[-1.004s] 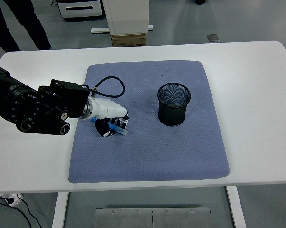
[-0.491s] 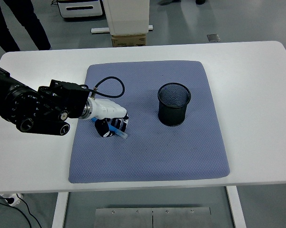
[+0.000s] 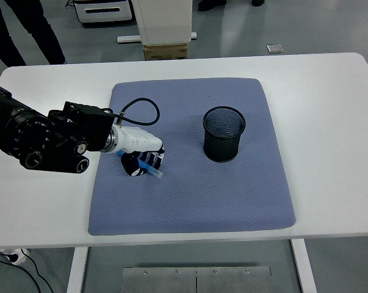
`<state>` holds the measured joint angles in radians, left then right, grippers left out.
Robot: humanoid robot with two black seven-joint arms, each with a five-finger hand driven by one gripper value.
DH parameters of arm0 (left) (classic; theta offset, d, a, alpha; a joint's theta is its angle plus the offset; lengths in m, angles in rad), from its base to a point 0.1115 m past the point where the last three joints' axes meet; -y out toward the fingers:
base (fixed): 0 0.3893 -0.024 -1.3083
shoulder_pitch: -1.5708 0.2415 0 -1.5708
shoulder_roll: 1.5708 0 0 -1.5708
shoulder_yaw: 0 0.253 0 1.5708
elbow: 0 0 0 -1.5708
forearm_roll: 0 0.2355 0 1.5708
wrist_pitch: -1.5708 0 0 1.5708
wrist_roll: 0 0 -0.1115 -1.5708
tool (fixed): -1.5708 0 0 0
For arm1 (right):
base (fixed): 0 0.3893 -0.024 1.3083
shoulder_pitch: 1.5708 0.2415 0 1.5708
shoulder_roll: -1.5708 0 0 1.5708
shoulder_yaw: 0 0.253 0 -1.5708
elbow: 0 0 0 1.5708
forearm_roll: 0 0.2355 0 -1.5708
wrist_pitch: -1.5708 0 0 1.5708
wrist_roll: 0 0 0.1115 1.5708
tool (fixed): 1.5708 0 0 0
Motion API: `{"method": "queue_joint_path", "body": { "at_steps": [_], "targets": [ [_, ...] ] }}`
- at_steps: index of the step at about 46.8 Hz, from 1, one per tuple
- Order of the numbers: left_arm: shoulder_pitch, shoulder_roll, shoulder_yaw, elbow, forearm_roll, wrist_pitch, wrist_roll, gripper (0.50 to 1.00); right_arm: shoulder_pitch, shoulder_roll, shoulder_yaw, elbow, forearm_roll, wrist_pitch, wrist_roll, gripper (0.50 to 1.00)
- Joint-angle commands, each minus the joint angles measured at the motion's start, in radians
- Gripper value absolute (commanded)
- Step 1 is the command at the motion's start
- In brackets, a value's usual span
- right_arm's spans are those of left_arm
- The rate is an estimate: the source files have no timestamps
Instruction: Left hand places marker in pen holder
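Marker [image 3: 151, 166] is lying low on the blue mat [image 3: 190, 195], the left hand [image 3: 138, 156] clenching around it, so lifting and carrying rightward to the mesh pen holder [image 3: 223, 134] comes next.

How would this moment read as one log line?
left hand: shut on marker | over mat | pen holder: empty, upright

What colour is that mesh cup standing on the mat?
Black. The pen holder is black wire mesh, standing upright on the blue-grey mat, clearest in the head view.
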<state>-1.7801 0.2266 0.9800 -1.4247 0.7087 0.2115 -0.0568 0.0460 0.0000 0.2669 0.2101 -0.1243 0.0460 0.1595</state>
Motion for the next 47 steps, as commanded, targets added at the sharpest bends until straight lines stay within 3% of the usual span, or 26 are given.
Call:
{"method": "queue_joint_path", "body": {
  "at_steps": [1, 21, 33, 47],
  "targets": [
    [-0.007, 0.005, -0.001, 0.003, 0.0, -0.003, 0.0, 0.5, 0.0, 0.0, 0.0, 0.0, 0.0, 0.0, 0.0, 1.0],
    [-0.041, 0.023, -0.053, 0.063, -0.018, -0.037, -0.023, 0.5, 0.0, 0.0, 0.0, 0.0, 0.0, 0.0, 0.0, 1.0],
    [-0.053, 0.031, -0.175, 0.136, -0.081, -0.11, -0.028, 0.5, 0.0, 0.0, 0.0, 0.0, 0.0, 0.0, 0.0, 1.0],
    [-0.051, 0.031, -0.3, 0.162, -0.163, -0.116, -0.028, 0.5, 0.0, 0.0, 0.0, 0.0, 0.0, 0.0, 0.0, 1.0]
  ]
}}
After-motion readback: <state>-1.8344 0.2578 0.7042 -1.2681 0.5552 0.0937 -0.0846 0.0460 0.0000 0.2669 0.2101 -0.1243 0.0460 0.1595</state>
